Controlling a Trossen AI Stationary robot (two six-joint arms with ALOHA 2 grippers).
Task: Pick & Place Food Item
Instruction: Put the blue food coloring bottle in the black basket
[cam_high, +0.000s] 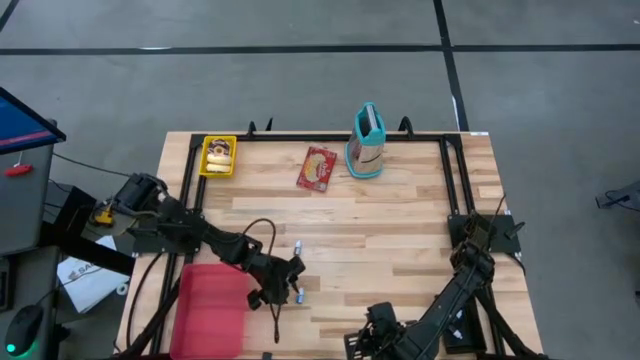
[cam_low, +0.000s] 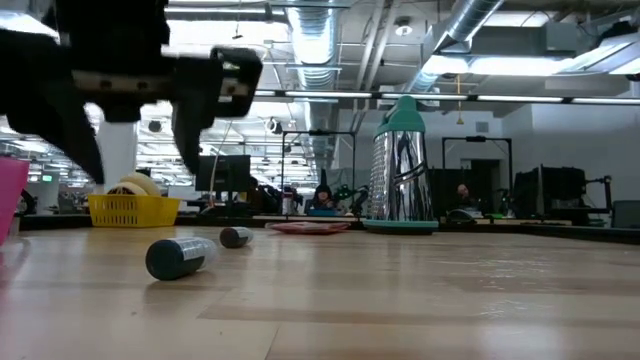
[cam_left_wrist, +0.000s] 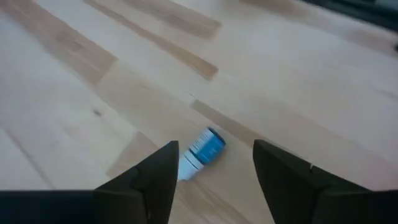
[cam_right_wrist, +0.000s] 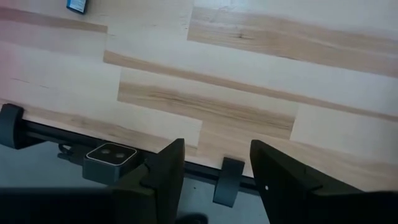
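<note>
Two small blue-and-white bottles lie on their sides on the wooden table, one nearer (cam_high: 299, 293) (cam_low: 180, 257) and one farther (cam_high: 298, 247) (cam_low: 236, 237). My left gripper (cam_high: 290, 285) (cam_left_wrist: 214, 165) hangs open a little above the nearer bottle (cam_left_wrist: 202, 152), slanting down, touching nothing. A red flat packet (cam_high: 317, 168) lies at the far side. My right gripper (cam_high: 375, 335) (cam_right_wrist: 214, 168) waits open over the table's near edge, nothing between its fingers.
A pink bin (cam_high: 212, 305) stands at the near left, beside my left arm. At the far edge are a yellow basket (cam_high: 218, 156) holding a pale ring-shaped thing and an upright metal grater with a teal top (cam_high: 367, 142). Bare wood fills the middle and right.
</note>
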